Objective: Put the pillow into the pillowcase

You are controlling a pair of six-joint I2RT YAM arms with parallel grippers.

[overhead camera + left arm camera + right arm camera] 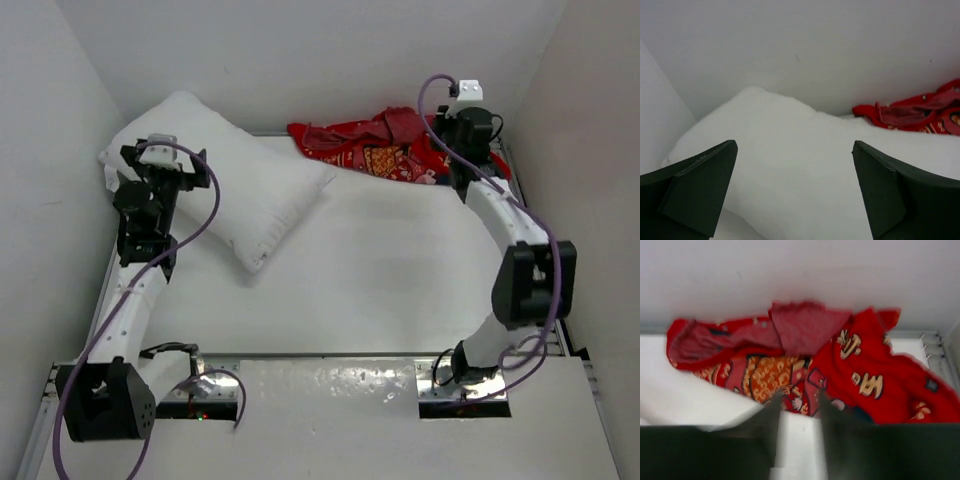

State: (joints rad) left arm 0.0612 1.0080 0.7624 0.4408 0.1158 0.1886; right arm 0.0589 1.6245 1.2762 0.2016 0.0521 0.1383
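The red pillowcase [840, 370] lies crumpled before the wall [790, 270].

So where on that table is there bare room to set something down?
The middle of the table is bare, bordered by the pillow at left, the pillowcase behind and the right arm. The far edge is crowded.

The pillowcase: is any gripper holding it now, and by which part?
No gripper holds it. The right gripper hangs above the pillowcase, part open and empty. The left gripper, open over the pillow, holds nothing.
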